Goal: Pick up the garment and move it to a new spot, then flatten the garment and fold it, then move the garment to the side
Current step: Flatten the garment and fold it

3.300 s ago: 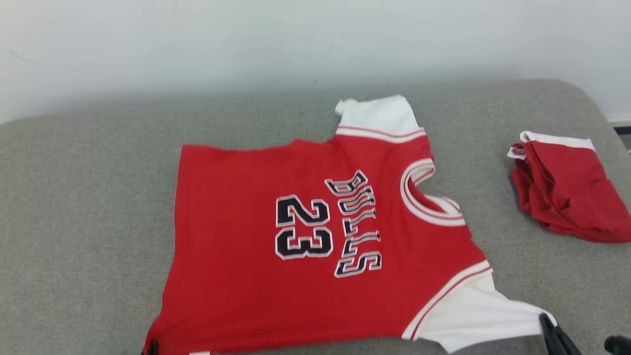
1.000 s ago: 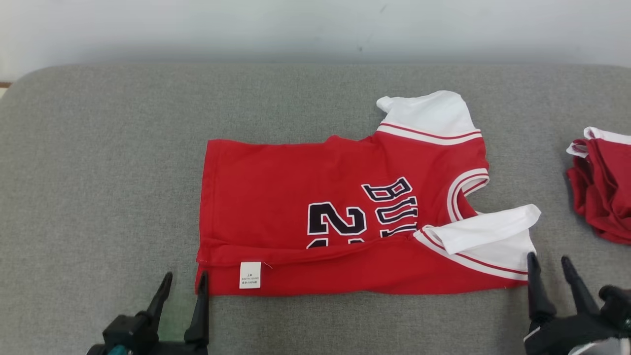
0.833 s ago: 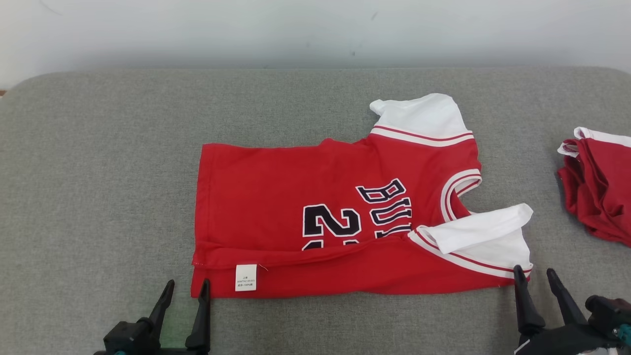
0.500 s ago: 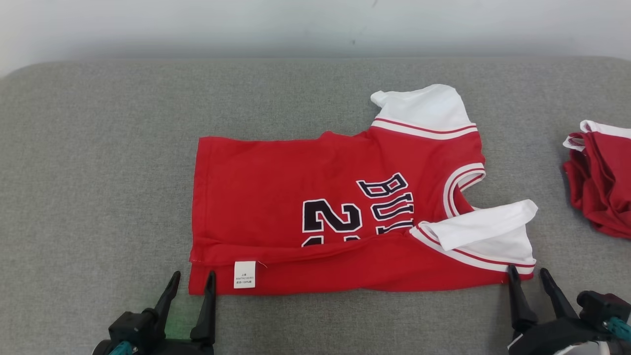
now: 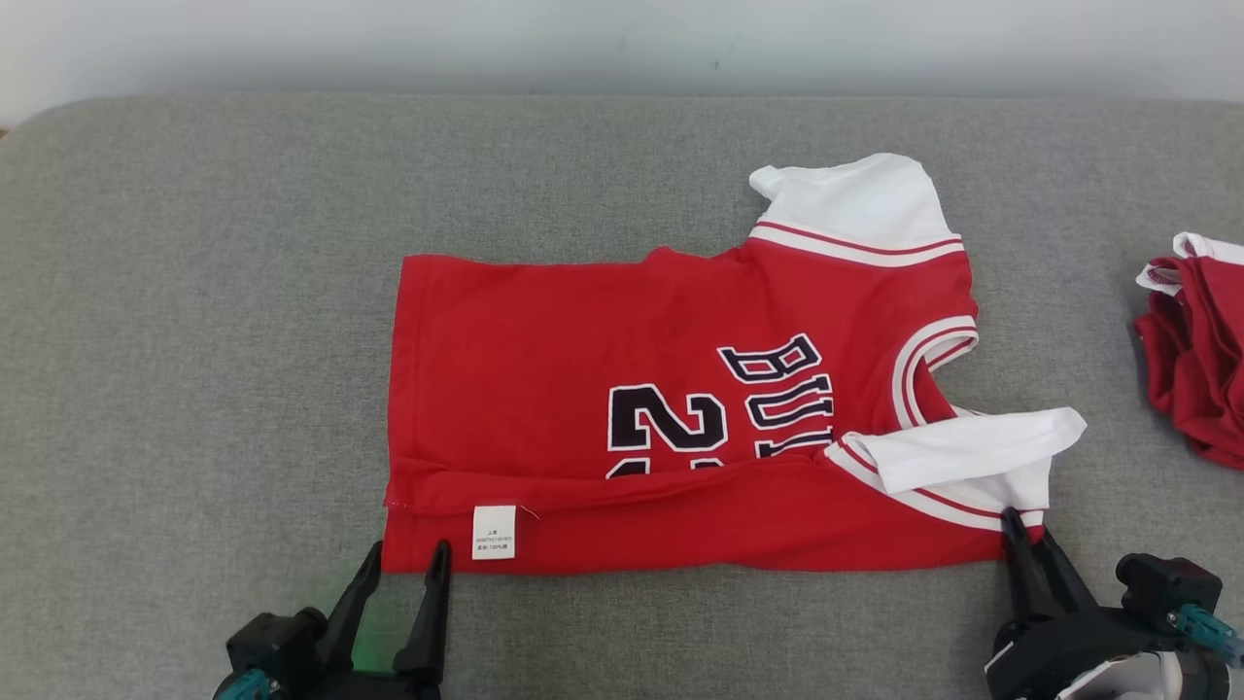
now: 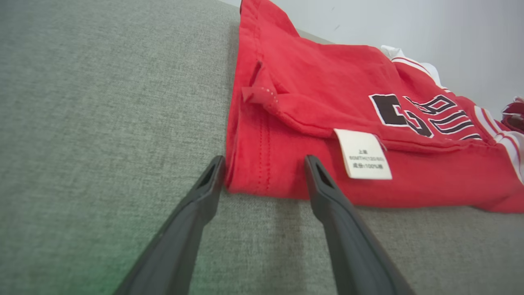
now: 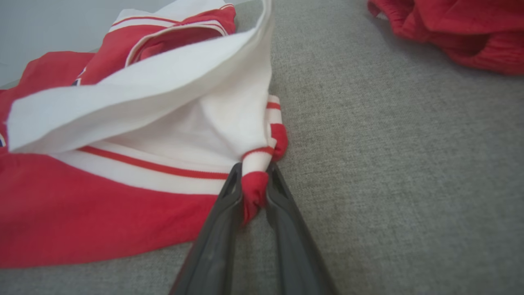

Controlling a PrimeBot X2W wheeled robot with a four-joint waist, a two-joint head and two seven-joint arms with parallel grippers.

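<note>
Right pincer [image 7: 254, 170] has now pinched a corner of the garment [image 5: 583, 340]; left pincer [image 6: 264, 159] is wide open.

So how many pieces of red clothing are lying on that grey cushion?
2. The jersey lies in the middle, near edge folded over; a crumpled red bundle sits at the right edge, cut off by the frame, so more could be hidden.

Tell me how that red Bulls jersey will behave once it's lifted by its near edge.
The red Bulls jersey is probably floppy: its hem already lies doubled over and the white sleeve curls back. It bunches in the right pincer, so it likely sags from any held point. Thin, so probably light.
</note>
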